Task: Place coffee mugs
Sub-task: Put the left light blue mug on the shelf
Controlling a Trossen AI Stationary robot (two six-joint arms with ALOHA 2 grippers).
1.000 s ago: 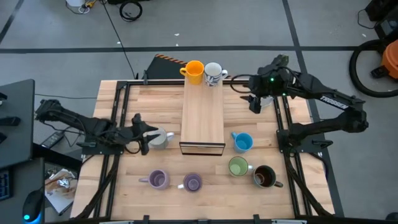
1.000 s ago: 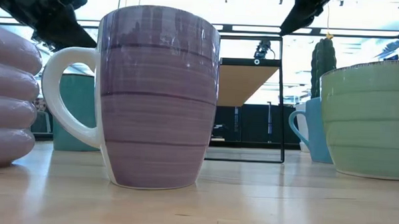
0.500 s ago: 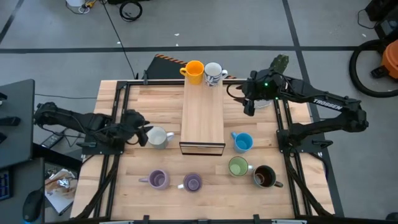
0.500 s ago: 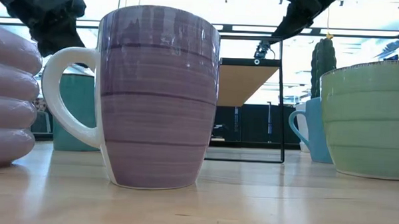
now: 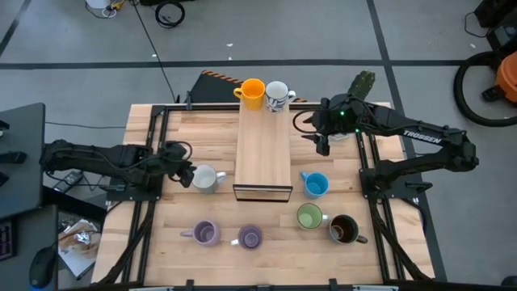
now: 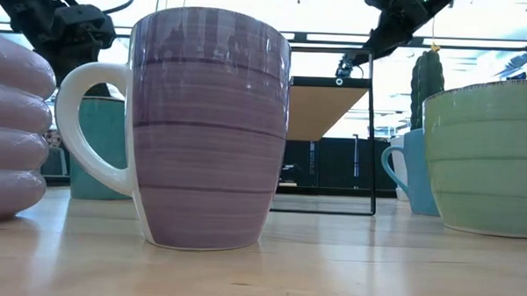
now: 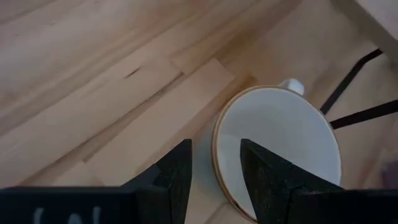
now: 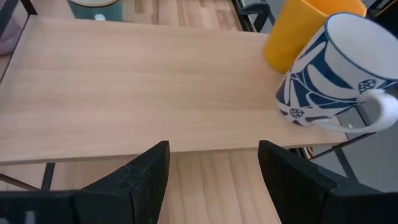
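Overhead, eight mugs surround a wooden shelf (image 5: 262, 153): orange mug (image 5: 252, 93) and patterned mug (image 5: 277, 94) on its far end, white mug (image 5: 205, 179) left, blue mug (image 5: 315, 184) right, four nearer. Left gripper (image 7: 214, 174) is above and just beside the white mug's rim, narrowly parted. Right gripper (image 8: 212, 177), wide apart, hovers beside the shelf.

The table (image 5: 210, 133) is pale wood in planks, with a smooth slightly glossy finish and visible grain. The raised shelf (image 5: 263, 149) has a lighter, even wood top on thin black metal legs. The purple mug (image 6: 207, 128) is glossy glazed ceramic with faint horizontal bands. The green mug (image 6: 487, 160) looks glazed too, with soft ridges. The white mug (image 7: 280, 152) has a smooth, dull-white inside. The patterned mug (image 8: 336, 78) is shiny white ceramic with blue markings, beside a smooth orange mug (image 8: 305, 28).
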